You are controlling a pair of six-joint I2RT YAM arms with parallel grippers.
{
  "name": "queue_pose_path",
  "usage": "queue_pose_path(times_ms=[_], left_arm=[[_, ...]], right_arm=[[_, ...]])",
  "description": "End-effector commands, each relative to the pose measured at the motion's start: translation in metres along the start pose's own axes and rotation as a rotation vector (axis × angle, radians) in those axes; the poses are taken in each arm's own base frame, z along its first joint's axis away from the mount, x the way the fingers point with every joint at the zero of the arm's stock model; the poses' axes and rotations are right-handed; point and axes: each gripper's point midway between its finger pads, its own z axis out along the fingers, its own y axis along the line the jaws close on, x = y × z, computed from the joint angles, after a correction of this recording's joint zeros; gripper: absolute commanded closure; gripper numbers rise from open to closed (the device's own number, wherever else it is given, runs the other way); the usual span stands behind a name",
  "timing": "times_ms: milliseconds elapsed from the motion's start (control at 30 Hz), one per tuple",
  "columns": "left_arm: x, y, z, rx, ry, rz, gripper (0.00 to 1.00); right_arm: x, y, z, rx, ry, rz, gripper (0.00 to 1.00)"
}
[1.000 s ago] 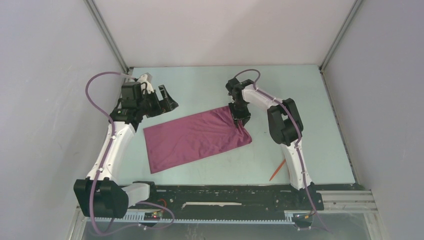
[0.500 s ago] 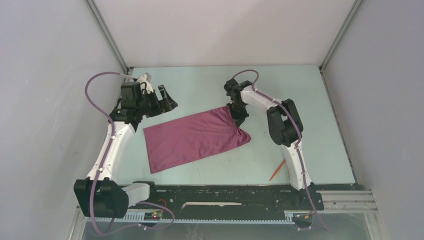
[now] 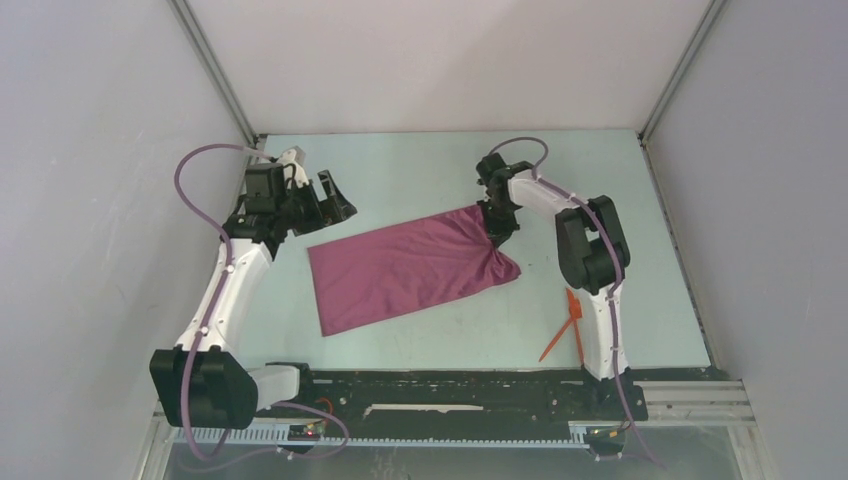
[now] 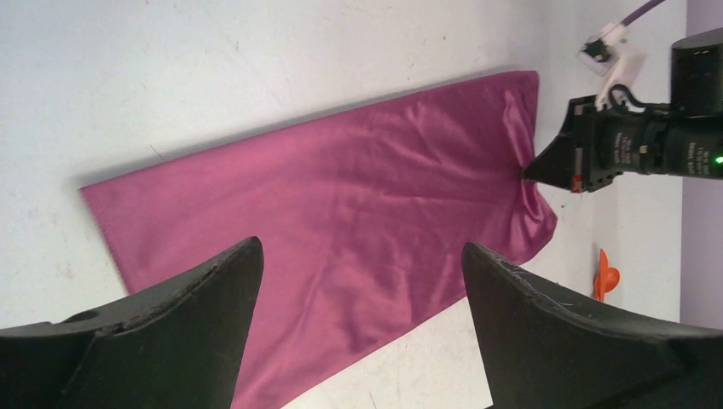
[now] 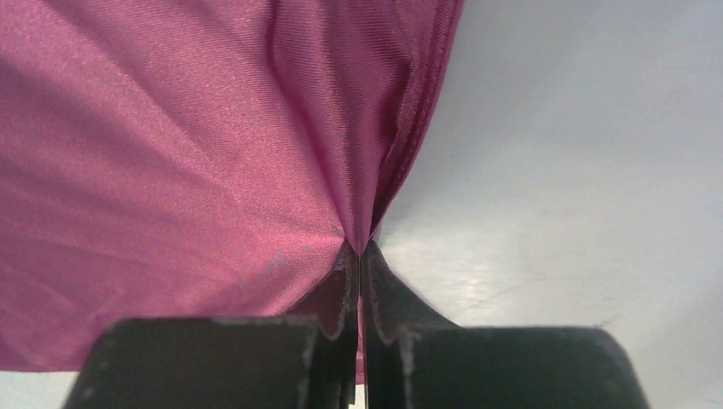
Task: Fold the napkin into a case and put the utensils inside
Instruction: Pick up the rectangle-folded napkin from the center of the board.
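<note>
A pale blue-green desk [image 3: 420,170] fills the floor of a booth with plain white walls, seen from above. Two white and black robot arms rise from a black rail along its near edge.

The napkin [image 3: 400,270], a plain plum-purple cloth, lies across the middle of the desk as a long rectangle. It slants from its near left corner up to its far right end. Most of it lies flat with a few soft wrinkles. Its right short edge is gathered into folds that fan out from one point.

The right arm [image 3: 590,250] reaches in from the right and bends back down toward that gathered edge. The left arm [image 3: 225,290] stretches up the left side of the desk, a purple cable looping over it.

The right claw [image 3: 497,232] is closed tight on the napkin's right edge. The wrist view shows the cloth pinched between the two black tips.

The left claw [image 3: 338,200] is spread wide and holds nothing. It hangs just beyond the napkin's far left corner, apart from the cloth.

The utensils [image 3: 572,305], two thin orange-red pieces, lie on the bare desk beside the right arm's lower section, well apart from the napkin. One has a broader end. The other, a slim stick [image 3: 553,343], slants toward the near edge. The arm hides part of them.
</note>
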Motion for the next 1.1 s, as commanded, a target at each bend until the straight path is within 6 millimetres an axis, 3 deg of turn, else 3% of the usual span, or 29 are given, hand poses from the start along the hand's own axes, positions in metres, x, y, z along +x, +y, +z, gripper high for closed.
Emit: queue_pose_path(times_ms=[0, 300, 500, 600, 700, 833, 967, 1067], left_arm=[[0.002, 0.001, 0.007, 0.018, 0.005, -0.01, 0.06], [0.003, 0.002, 0.008, 0.015, 0.008, -0.012, 0.06], [0.002, 0.001, 0.007, 0.019, 0.004, -0.01, 0.06], [0.001, 0.0, 0.005, 0.022, -0.003, -0.007, 0.06], [0.0, -0.003, 0.003, 0.031, -0.007, -0.007, 0.06], [-0.003, -0.005, -0.002, 0.038, -0.022, -0.001, 0.06], [-0.004, -0.007, -0.005, 0.044, -0.031, 0.003, 0.06], [-0.004, -0.009, -0.005, 0.056, -0.029, 0.001, 0.06]], right_arm=[[-0.011, -0.068, -0.002, 0.163, -0.046, 0.036, 1.0], [-0.022, -0.14, -0.026, 0.334, -0.083, 0.093, 1.0], [-0.029, -0.137, -0.044, 0.388, -0.116, 0.058, 1.0], [-0.029, -0.112, -0.053, 0.389, -0.124, 0.011, 1.0], [-0.029, -0.072, -0.06, 0.35, -0.141, -0.039, 1.0], [-0.027, -0.011, -0.063, 0.284, -0.157, -0.108, 1.0], [-0.024, 0.065, -0.061, 0.106, -0.172, -0.163, 1.0], [-0.021, 0.11, -0.055, 0.005, -0.155, -0.182, 1.0]])
